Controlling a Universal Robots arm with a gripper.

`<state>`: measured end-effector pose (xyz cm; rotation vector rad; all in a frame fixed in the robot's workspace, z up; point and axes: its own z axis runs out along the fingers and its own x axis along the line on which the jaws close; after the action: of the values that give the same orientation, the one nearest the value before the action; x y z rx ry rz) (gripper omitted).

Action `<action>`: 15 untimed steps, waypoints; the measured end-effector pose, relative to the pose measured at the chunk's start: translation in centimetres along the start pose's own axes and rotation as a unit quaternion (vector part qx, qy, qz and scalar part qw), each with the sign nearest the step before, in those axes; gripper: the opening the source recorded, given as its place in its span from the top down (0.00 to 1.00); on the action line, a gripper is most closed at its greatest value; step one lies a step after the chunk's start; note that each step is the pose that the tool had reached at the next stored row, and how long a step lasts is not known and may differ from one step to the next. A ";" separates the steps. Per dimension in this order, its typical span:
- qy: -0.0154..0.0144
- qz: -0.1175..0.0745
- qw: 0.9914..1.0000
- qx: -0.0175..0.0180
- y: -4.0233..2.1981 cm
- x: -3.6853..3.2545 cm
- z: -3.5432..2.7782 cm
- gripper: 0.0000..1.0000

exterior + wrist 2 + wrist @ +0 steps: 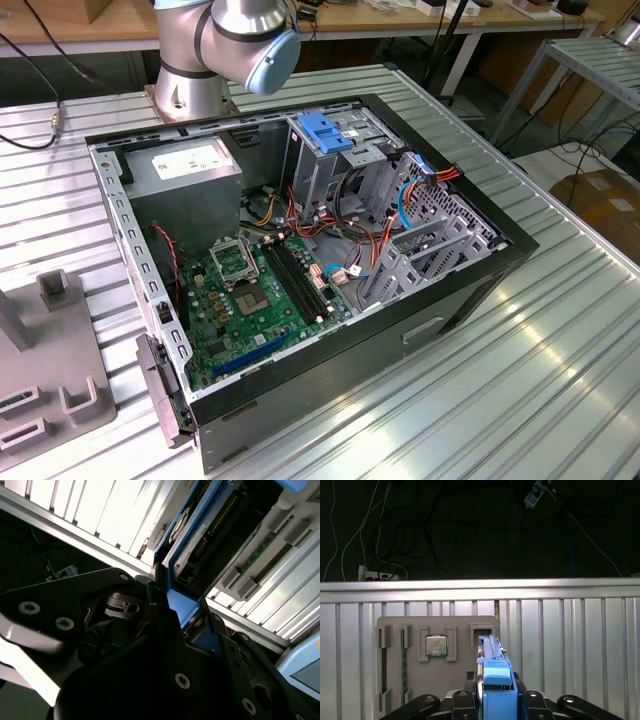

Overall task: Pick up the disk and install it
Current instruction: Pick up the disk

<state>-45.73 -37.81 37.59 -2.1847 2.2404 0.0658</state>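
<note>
1. Aluminium slats form the worktop (540,350) carrying the open computer case (300,395). Its red and blue cables (404,200) crowd the drive cage (325,170) and could snag anything lowered in.
2. A grey parts tray (450,680) lies under the gripper (495,702), which pinches the disk (492,677) edge-on by its blue frame, over the tray.
3. Such a thin-edge grip could let it tilt or slip.
4. A processor chip (436,645) sits near, exposed to a drop.

Open over the table (570,640) around the disk (492,665) in the gripper (496,699); cluttered with cables (347,216) beside the drive cage (312,175).
</note>
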 end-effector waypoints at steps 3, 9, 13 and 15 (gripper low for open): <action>0.000 0.000 1.000 0.000 0.01 -0.02 -0.36 0.63; 0.000 0.000 1.000 0.000 0.03 -0.04 -1.18 0.63; -0.001 0.000 1.000 0.000 0.04 -0.06 -1.66 0.63; -0.001 0.000 1.000 0.000 0.04 -0.07 -1.84 0.63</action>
<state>-45.73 -37.81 39.43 -2.1838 2.2395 0.0687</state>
